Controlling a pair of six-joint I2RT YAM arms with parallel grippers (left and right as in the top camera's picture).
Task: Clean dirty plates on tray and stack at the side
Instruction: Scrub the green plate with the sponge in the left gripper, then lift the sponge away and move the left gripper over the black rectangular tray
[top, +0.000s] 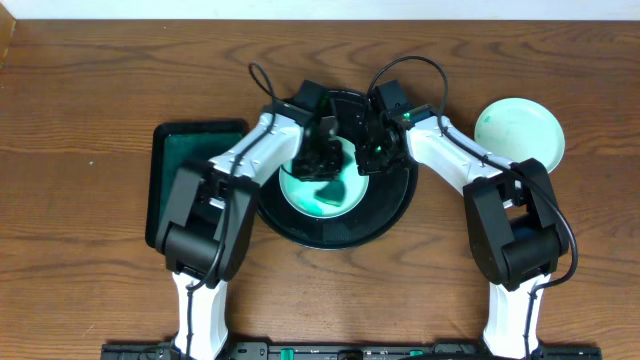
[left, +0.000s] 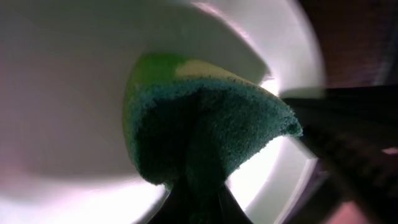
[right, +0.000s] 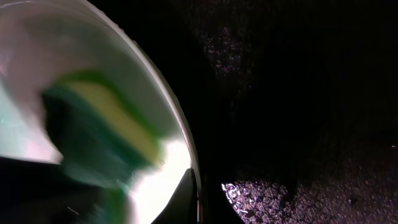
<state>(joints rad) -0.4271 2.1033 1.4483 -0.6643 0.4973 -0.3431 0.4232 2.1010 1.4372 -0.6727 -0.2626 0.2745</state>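
The turquoise plate (top: 300, 192) lies flat in the middle of the black tray (top: 395, 208), well inside its raised rim. The left gripper (top: 322, 160) is over the plate, its jaws closed on a green-and-yellow sponge (left: 205, 124) that is folded between them, with its rough green face turned up toward the gripper. The right gripper (top: 372, 152) is at the plate's edge on the side toward the second plate (top: 518, 130). In the right wrist view one dark finger stands against the rim, but the views do not show whether the jaws clamp it.

The second plate rests on the wooden table (top: 100, 100) well to the right of the black tray and shows a faint green smear. A dark green tray (top: 185, 165) lies just left of the black tray.

The plate looks rigid, light and glossy, so it will probably slide or spin on the slick tray under the sponge unless it is braced. It looks breakable if it is ceramic. The thin raised rim is the only real place to pinch it, and a shallow grip there could slip, so lifting it to the stack calls for a firm bite and a level carry.
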